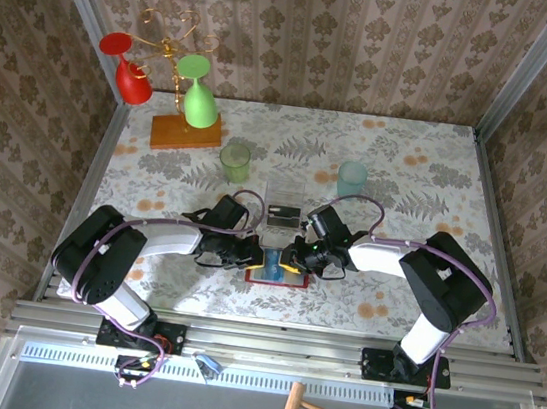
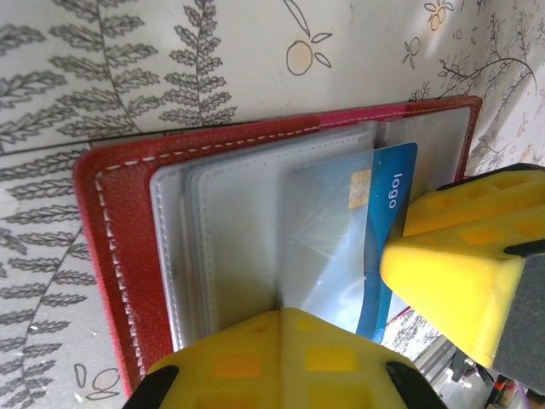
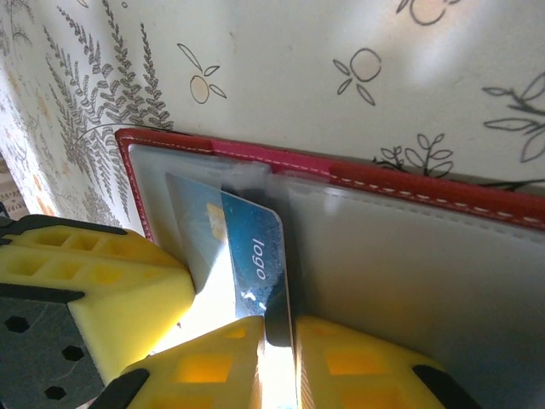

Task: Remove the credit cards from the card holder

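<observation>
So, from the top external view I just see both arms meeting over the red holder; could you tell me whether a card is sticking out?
Observer: Yes, one blue card printed "logo" sticks partly out of a clear pocket of the card holder.
Operator: Thank you. Does the right gripper have it?
Observer: The card's end sits in the narrow gap between the right gripper's jaws; whether they pinch it, I cannot tell.
Operator: And the left gripper, please?
Observer: The left gripper has its jaws shut, tips over the clear pockets beside the card.
</observation>
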{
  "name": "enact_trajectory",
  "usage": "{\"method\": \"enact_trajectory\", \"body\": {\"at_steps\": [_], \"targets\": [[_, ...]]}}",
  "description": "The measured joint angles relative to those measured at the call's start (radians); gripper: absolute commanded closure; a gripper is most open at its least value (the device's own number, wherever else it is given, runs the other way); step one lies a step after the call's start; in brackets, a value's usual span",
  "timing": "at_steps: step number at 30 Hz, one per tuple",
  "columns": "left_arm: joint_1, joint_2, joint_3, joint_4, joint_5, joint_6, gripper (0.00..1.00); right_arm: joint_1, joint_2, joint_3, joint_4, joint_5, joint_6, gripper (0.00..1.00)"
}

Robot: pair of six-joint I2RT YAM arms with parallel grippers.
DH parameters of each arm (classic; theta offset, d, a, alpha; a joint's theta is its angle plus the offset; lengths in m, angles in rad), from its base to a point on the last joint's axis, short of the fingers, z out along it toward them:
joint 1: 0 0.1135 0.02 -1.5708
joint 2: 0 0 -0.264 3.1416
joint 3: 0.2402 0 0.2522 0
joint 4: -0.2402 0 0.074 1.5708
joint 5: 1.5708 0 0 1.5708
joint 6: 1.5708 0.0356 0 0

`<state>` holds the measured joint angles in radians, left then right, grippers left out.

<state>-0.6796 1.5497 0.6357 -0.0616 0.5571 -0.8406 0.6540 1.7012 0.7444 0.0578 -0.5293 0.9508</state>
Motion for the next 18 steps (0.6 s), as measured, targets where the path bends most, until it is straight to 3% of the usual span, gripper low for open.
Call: {"method": "enact_trajectory", "body": {"at_steps": [18], "targets": [[-0.001, 0.0, 0.0, 0.001, -0.003, 0.0, 0.96, -0.017, -0.031, 0.0, -0.032, -0.001, -0.014, 0.9]]}}
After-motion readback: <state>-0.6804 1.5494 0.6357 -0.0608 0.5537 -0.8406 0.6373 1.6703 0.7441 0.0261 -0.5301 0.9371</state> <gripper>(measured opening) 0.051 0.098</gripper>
